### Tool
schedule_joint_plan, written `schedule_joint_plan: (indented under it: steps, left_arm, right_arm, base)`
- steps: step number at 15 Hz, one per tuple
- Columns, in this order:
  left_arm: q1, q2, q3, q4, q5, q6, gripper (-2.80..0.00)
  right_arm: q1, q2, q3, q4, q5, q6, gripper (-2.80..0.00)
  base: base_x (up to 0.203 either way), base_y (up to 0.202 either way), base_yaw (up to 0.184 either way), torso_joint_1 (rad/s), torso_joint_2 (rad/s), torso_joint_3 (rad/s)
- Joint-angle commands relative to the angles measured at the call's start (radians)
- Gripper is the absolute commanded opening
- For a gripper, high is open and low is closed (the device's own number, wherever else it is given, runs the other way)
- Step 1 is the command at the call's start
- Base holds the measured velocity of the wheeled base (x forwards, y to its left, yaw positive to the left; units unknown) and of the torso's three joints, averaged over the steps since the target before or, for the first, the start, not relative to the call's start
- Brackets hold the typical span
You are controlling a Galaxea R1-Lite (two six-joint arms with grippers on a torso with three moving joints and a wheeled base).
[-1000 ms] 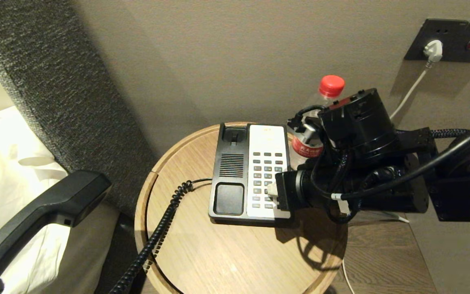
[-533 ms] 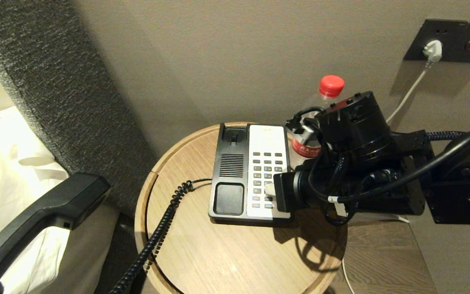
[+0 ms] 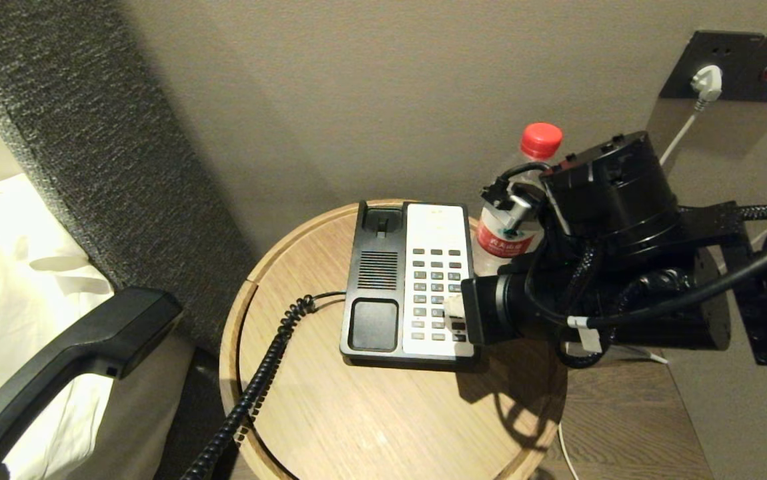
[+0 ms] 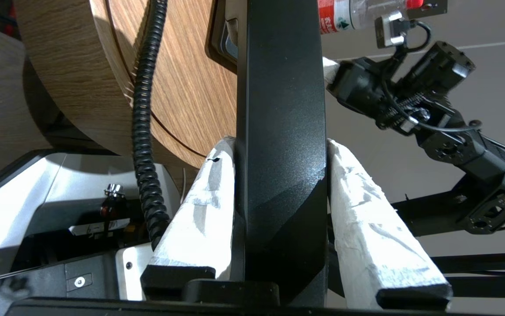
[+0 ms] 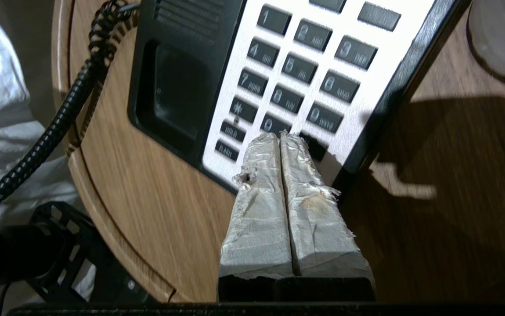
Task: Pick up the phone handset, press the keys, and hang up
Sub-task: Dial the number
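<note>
Since a second ago our right tool (image 3: 453,312) has drawn slightly right, fingers pressed together over the lower keys (image 5: 274,125). Our left tool (image 4: 281,149) clamps the phone handset (image 3: 70,357), held off the bench (image 3: 370,413), slanting from low left up toward the phone base (image 3: 377,287), beside the bed (image 3: 10,280).

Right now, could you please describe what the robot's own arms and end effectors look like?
Both arms are matte black, built of cylindrical and boxy segments, with black cables looped outside the right arm, one tagged white. Each end effector, left and right, has two tapered fingers wrapped in white, fraying tape on black mounts.
</note>
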State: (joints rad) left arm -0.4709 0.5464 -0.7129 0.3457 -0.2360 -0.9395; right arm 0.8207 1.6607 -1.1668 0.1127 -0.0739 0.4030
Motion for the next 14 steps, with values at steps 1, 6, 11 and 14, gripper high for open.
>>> schedule_joint_plan:
  steps: [1, 6, 11, 14]
  left_arm:
    - [0.0, 0.003, 0.003, 0.001, 0.0, -0.004, -2.8]
    - [0.0, 0.007, 0.01, 0.001, -0.002, -0.004, -2.8]
    - [0.0, 0.001, 0.021, 0.001, -0.011, -0.005, -2.8]
    - [0.0, 0.0, 0.022, 0.001, -0.011, -0.005, -2.8]
  right_arm:
    - [0.006, -0.053, 0.035, 0.003, 0.0, 0.002, -2.8]
    - [0.049, -0.102, 0.097, 0.021, 0.002, 0.003, -2.8]
    - [0.049, -0.093, 0.115, 0.025, 0.002, 0.004, -2.8]
    - [0.049, -0.092, 0.114, 0.025, 0.002, 0.004, -2.8]
  base:
    - [0.0, 0.0, 0.0, 0.0, 0.0, 0.0]
    - [0.0, 0.0, 0.0, 0.0, 0.0, 0.0]
    - [0.0, 0.0, 0.0, 0.0, 0.0, 0.0]
    - [0.0, 0.0, 0.0, 0.0, 0.0, 0.0]
